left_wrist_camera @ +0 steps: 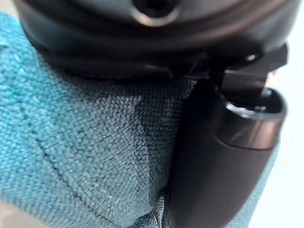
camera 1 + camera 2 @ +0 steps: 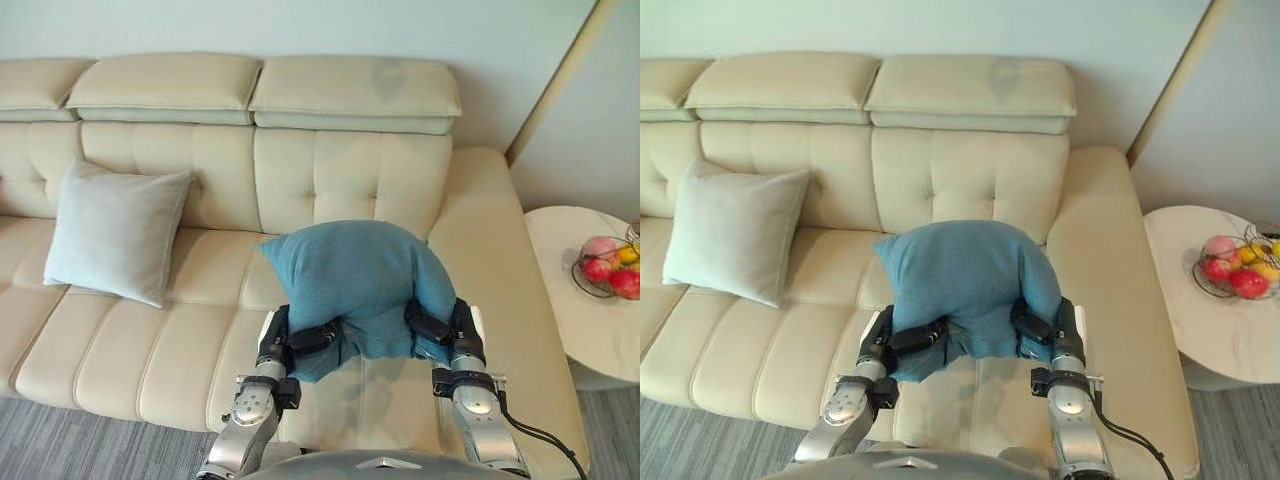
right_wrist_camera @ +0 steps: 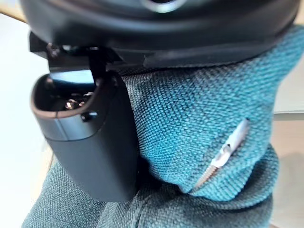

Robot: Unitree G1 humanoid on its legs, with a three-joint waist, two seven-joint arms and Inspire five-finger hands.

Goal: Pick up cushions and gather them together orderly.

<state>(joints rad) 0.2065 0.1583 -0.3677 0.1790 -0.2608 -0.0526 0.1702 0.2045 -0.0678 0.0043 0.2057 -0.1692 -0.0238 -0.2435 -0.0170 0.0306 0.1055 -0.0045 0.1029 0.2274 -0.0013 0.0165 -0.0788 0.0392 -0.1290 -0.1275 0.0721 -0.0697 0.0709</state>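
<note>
Our left hand (image 2: 298, 340) and right hand (image 2: 440, 326) pinch the teal cushion's (image 2: 352, 268) bunched lower edge; such shallow thumb grips may slip mid-carry.

Home living room: cream sofa (image 2: 330, 180), fruit bowl (image 2: 610, 266).

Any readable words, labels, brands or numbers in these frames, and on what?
None to read: no print shows on the blue cushion, its zip pull, the grey cushion, the sofa or the side table.
</note>
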